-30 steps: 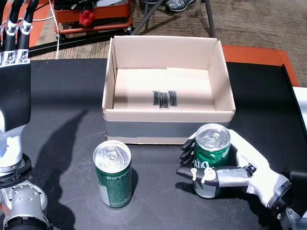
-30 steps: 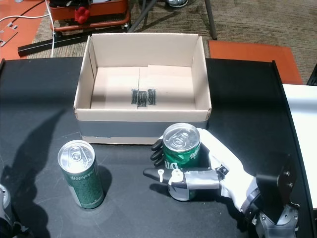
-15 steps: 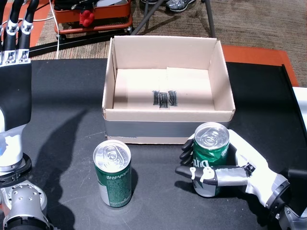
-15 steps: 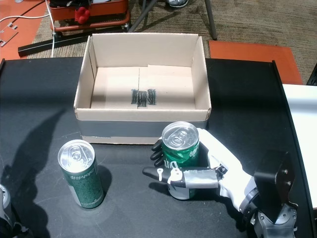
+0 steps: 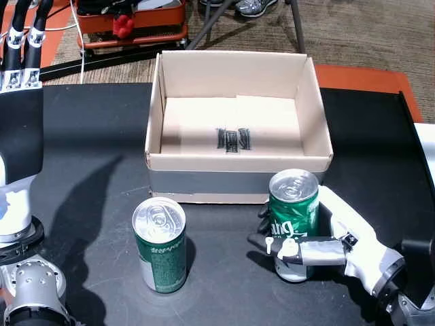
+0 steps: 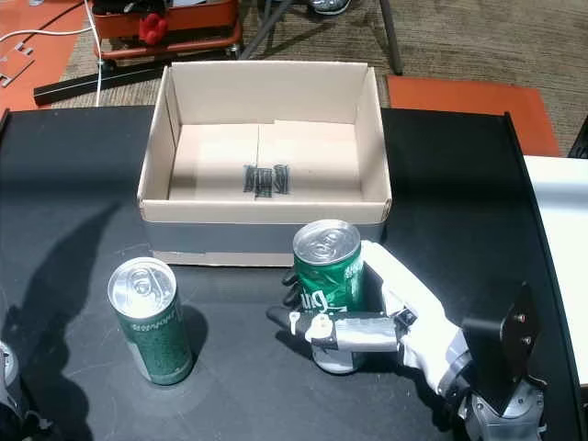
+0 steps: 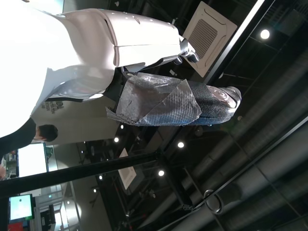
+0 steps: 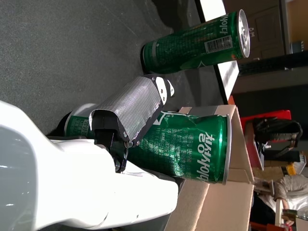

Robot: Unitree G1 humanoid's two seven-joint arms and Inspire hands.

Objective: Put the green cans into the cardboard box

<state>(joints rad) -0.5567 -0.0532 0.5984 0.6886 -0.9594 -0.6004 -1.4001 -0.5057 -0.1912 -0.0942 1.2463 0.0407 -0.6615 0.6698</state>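
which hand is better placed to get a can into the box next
Right. The right hand already grips a green can just in front of the cardboard box; the left hand is raised, away from both cans.

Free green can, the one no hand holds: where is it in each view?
Head view: free green can lower left of centre, before the cardboard box.
Other head view: it stands lower left.
Left wrist view: not in it.
Right wrist view: it lies along the top.
Shared landmark: the box.
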